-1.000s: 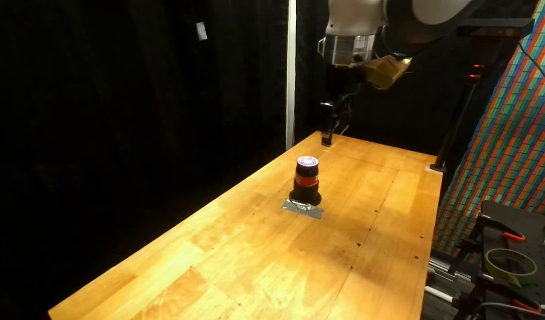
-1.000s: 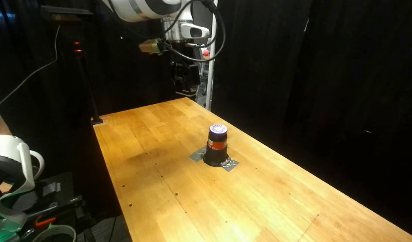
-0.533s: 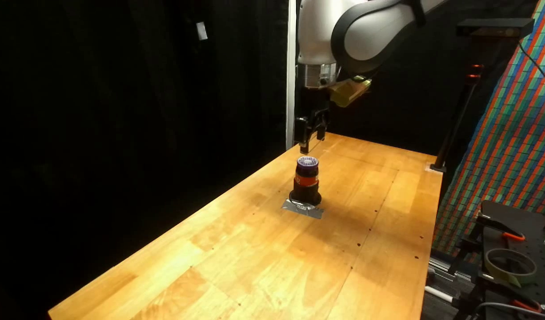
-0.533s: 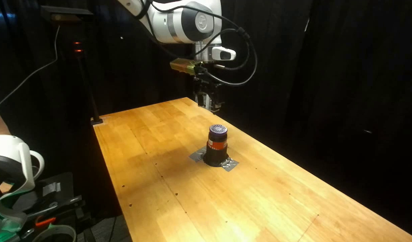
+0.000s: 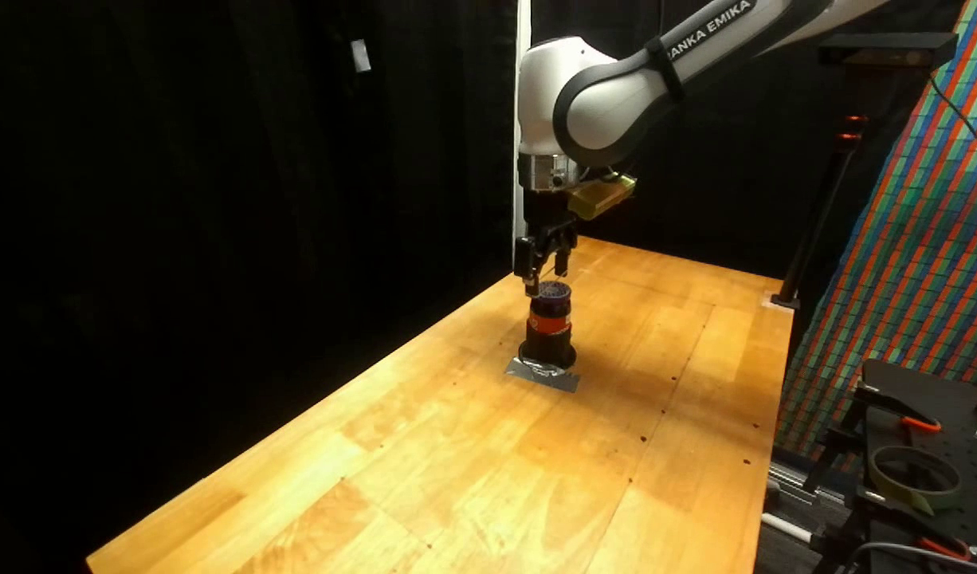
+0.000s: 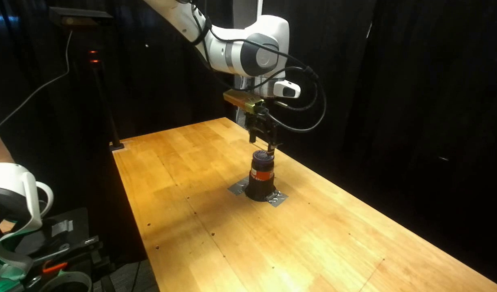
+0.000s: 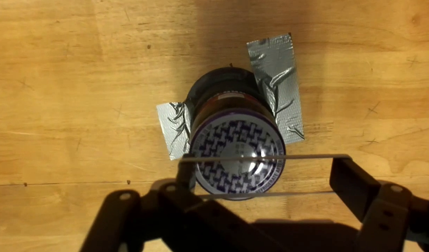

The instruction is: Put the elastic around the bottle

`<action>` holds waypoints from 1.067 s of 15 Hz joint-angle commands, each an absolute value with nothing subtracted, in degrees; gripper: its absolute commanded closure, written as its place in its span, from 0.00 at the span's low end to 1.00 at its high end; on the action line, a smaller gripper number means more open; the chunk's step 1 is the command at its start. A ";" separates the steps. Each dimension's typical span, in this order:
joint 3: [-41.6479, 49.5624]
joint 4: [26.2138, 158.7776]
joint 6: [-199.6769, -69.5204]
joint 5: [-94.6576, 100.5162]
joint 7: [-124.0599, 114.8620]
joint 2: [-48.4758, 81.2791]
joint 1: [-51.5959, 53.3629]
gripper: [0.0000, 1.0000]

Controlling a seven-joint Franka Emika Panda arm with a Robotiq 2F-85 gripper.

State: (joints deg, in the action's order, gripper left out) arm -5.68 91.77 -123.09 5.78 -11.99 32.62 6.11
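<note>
So the gripper [image 5: 547,284] had come over from the far end of the table [image 5: 488,478] and dropped lower since a second earlier, arm [image 5: 548,96] following, and it ended up right at the top of the bottle [image 5: 550,323]. Bottle hadn't budged, upright on the wood. The fingers [image 7: 352,187] were spread well apart, with the elastic [image 7: 305,156] looped around both tips and stretched straight, so two near-parallel strands ran between them. In the wrist view the lid [image 7: 239,138] sat under those strands and between the fingers, but way off-center: the finger on the left of that view overlapped its edge, while a clear gap showed on the right. Couldn't tell if that finger actually touched the lid.

Looks-wise, the elastic was a thin, flat-looking, brownish-grey band. The lid was round and shiny, purple-rimmed, with a dark basket-weave pattern around a glossy pale center. An orange-red label [image 6: 261,174] wrapped the bottle's middle, and the black lower part [image 6: 260,188] flared out at the foot. Crinkled silver tape [image 7: 282,91] with a fabric-like weave lapped over that foot on two sides and stuck to the table, which was honey-colored wood with small dark holes and a few scratched X marks.
</note>
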 commanded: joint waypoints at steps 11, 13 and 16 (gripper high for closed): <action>-3.24 82.41 -121.28 1.82 -9.58 41.28 5.69 0.00; -2.80 82.18 -121.74 1.58 -10.41 41.44 5.81 0.00; -2.33 81.51 -121.99 1.38 -11.20 41.77 5.85 0.00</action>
